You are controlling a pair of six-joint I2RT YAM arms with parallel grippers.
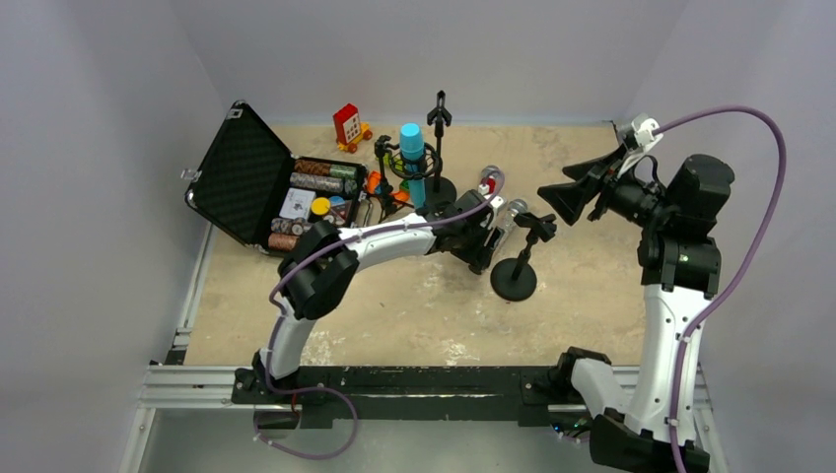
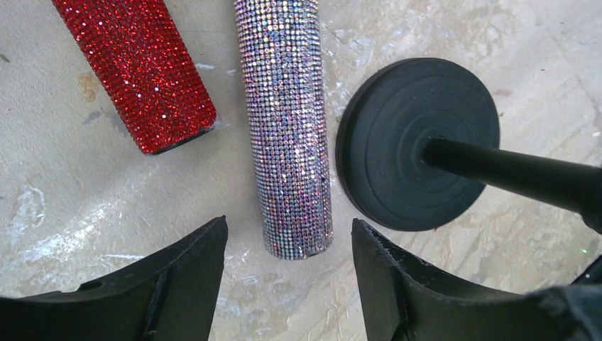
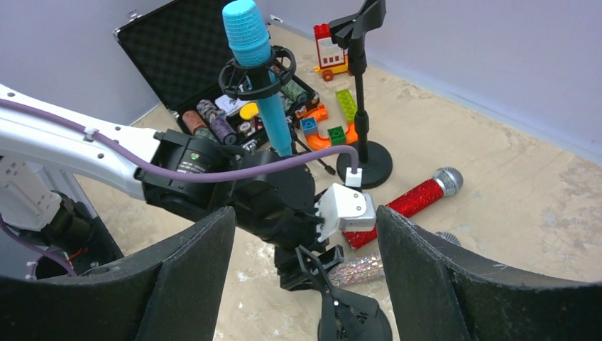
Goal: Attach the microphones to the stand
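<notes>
Left claw point(image 2: 289, 227): open, low over the desk point(image 1: 592, 296), one jaw on each side of the butt end of the silvery-pink glitter microphone point(image 2: 287, 121), touching neither side.
Right claw point(image 3: 305, 212): open and holding nothing, raised above the right part of the desk.
Silvery-pink glitter microphone: lies flat on the desk, just beside the disc of the round-base stand point(image 2: 397, 142), with a narrow gap between them.
Red glitter microphone point(image 2: 138, 67): lies flat next to the silvery-pink one, not touching it.
Cyan microphone point(image 3: 273, 121): upright, held in a ring mount point(image 3: 227, 77) at the back.
Clip stand point(image 3: 369, 170): upright near the cyan microphone, its clip bare.
Case point(image 1: 237, 172): open at the back left, with toy bricks point(image 3: 330, 50) beside it.
</notes>
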